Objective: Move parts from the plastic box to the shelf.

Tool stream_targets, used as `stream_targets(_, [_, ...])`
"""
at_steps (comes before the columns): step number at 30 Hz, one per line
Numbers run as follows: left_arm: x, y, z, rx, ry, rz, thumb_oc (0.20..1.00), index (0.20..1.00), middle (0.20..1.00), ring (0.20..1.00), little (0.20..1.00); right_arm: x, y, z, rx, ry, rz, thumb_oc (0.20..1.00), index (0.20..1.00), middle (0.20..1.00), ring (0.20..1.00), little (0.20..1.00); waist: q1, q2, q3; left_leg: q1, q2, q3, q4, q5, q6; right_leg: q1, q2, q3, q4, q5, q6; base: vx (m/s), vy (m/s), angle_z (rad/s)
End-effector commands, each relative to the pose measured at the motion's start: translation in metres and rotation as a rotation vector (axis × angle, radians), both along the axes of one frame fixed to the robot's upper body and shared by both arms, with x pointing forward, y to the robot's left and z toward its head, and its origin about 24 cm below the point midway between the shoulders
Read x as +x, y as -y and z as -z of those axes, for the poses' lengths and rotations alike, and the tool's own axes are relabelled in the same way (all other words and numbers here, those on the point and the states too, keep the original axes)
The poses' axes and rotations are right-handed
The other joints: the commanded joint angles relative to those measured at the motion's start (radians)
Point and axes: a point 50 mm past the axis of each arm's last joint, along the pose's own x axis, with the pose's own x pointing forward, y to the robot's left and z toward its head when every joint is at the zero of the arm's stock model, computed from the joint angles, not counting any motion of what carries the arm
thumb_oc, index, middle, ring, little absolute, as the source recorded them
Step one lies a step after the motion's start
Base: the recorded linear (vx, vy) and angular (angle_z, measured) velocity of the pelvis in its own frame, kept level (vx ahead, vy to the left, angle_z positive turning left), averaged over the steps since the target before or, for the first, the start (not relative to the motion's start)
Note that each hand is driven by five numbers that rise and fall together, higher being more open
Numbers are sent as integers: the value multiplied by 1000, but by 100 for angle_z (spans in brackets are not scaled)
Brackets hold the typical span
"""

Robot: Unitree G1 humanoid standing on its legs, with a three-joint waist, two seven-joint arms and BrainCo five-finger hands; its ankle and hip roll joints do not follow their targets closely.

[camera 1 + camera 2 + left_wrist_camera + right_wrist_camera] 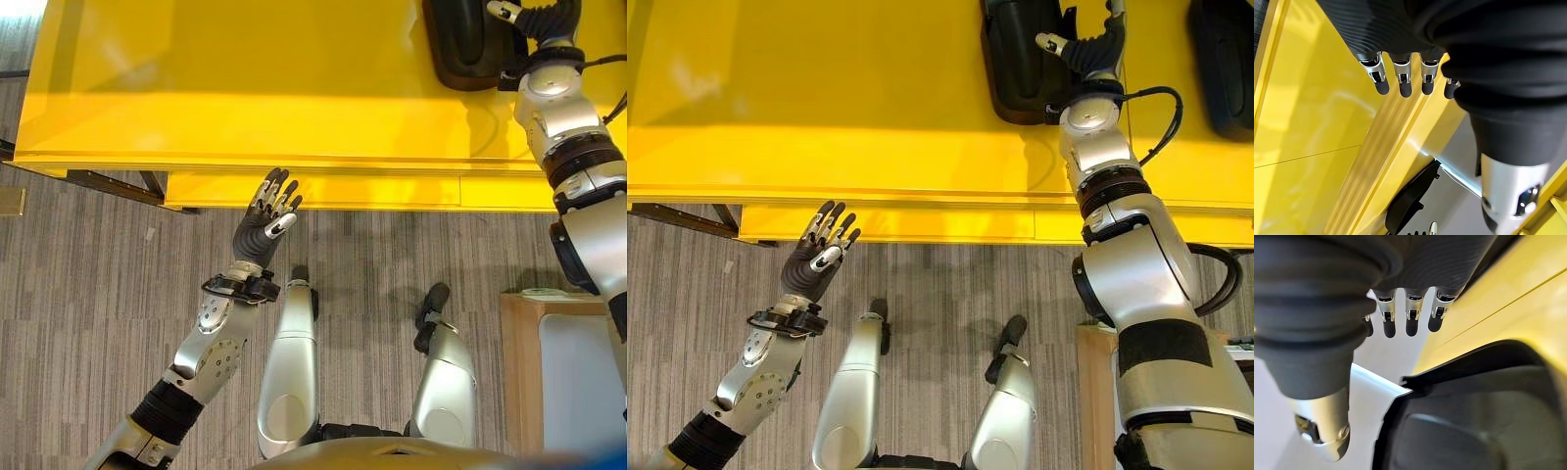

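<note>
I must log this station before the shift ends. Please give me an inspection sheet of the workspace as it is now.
Surface: yellow shelf, glossy, its front edge facing the robot.
Job's things: black part lying on the shelf; a second black part to its right.
Clutter: nothing seen.
Hands: left hand open, fingers straight, in front of the shelf edge, holding nothing; right hand open over the first black part, fingers straight in its wrist view.
Cables: nothing seen apart from the robot's own.
Surroundings: grey striped carpet; wooden stand at the right.
</note>
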Motion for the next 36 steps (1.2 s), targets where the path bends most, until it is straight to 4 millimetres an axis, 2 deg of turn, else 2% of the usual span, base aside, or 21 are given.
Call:
stream_targets(1, [-3, 2, -11, -25, 65, 15, 1000, 1000, 1000, 1000, 1000, -9, 11, -25, 27, 112, 15, 1000, 1000, 1000, 1000, 1000, 25, 13, 2, 17, -3, 5, -161, 111, -3, -44, 6, 46, 353, -291, -15, 0, 0, 0])
stream_targets(2, [-3, 3, -10, -20, 62, 25, 1000, 1000, 1000, 1000, 1000, -8, 18, -17, 44, 79, 34, 1000, 1000, 1000, 1000, 1000, 26, 16, 6, 16, -3, 3, -160, 113, -2, -45, 7, 46, 358, -294, -16, 0, 0, 0])
stream_targets(6, [-4, 4, -8, -14, 53, 30, 1000, 1000, 1000, 1000, 1000, -8, 28, -7, 77, 39, 63, 1000, 1000, 1000, 1000, 1000, 28, 22, 8, 14, -3, 5, -158, 113, -1, -46, 5, 44, 356, -293, -16, 0, -2, 1])
stream_targets(13, [-4, 5, -8, -13, 52, 31, 1000, 1000, 1000, 1000, 1000, -7, 36, 7, 117, 2, 82, 1000, 1000, 1000, 1000, 1000, 31, 28, 11, 13, -4, 5, -160, 115, 0, -48, 5, 44, 360, -291, -13, 0, 0, 0])
stream_targets(18, [-2, 6, -9, -18, 53, 34, 1000, 1000, 1000, 1000, 1000, -3, 24, 15, 152, -7, 25, 1000, 1000, 1000, 1000, 1000, 33, 27, 14, 9, -6, 4, -156, 114, 2, -48, 4, 42, 363, -292, -12, 3, -1, 1])
stream_targets(22, [-2, 6, -9, -25, 54, 28, 1000, 1000, 1000, 1000, 1000, 3, -1, 22, 129, -19, -57, 1000, 1000, 1000, 1000, 1000, 38, 26, 19, 4, -7, 2, -155, 115, 3, -48, 5, 41, 362, -291, -12, 6, -2, -1])
stream_targets(27, [-1, 8, -10, -36, 55, 33, 1000, 1000, 1000, 1000, 1000, 7, -20, 33, 152, -35, -134, 1000, 1000, 1000, 1000, 1000, 46, 23, 25, -6, -13, -2, -149, 113, 6, -48, 3, 39, 365, -297, -13, 0, 0, 0])
stream_targets(36, [1, 6, -10, -42, 50, 9, 1000, 1000, 1000, 1000, 1000, 10, -35, 46, 191, -51, -189, 1000, 1000, 1000, 1000, 1000, 50, 21, 33, -7, -13, -2, -151, 113, 9, -50, 3, 38, 368, -298, -17, 1, 0, 0])
